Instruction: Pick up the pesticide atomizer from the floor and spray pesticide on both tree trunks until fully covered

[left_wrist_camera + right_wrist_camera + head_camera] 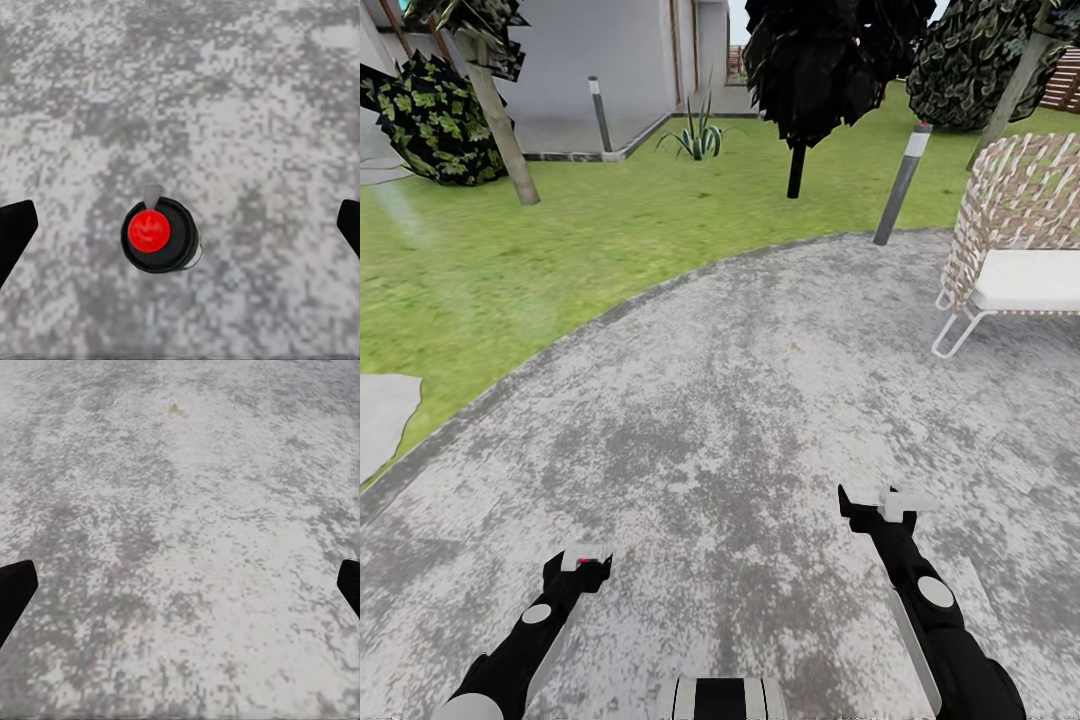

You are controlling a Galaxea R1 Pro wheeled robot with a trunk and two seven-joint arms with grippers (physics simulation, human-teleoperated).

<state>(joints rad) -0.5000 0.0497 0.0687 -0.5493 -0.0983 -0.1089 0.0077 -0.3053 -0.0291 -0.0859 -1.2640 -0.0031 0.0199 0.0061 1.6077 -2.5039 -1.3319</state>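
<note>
Pesticide atomizer (159,236) stands upright on the grey paved patch (740,400), seen from straight above in the left wrist view: round dark body, red spot on top, a small pale nozzle projecting from one side. It sits between the two dark fingertips (15,232) of the left hand (582,562), which are spread wide apart at the view's edges and touch nothing. In the head view the left hand hangs low over the paving at the near left, a white part with a red fleck visible at its tip. The right hand (890,500) is held over bare paving at the near right; its fingertips (15,589) also sit wide apart with nothing between them, only mottled grey ground and one small yellowish speck farther off. Beyond the curved edge of the paving lies the green lawn (560,250). A leaning, pale grey-brown tree trunk (500,125) rises from the grass at far left, beside a dark leafy bush (430,120). A second slanted trunk (1015,85) shows at far right, behind a woven chair (1020,240) with a white seat standing on the paving's edge. Two grey bollard posts (900,185) stand upright, one at the paving border, the other farther back near a pale wall. A dark-foliaged plant (810,60) on a thin black stem stands mid-lawn, with a spiky green plant (698,135) behind it.
</note>
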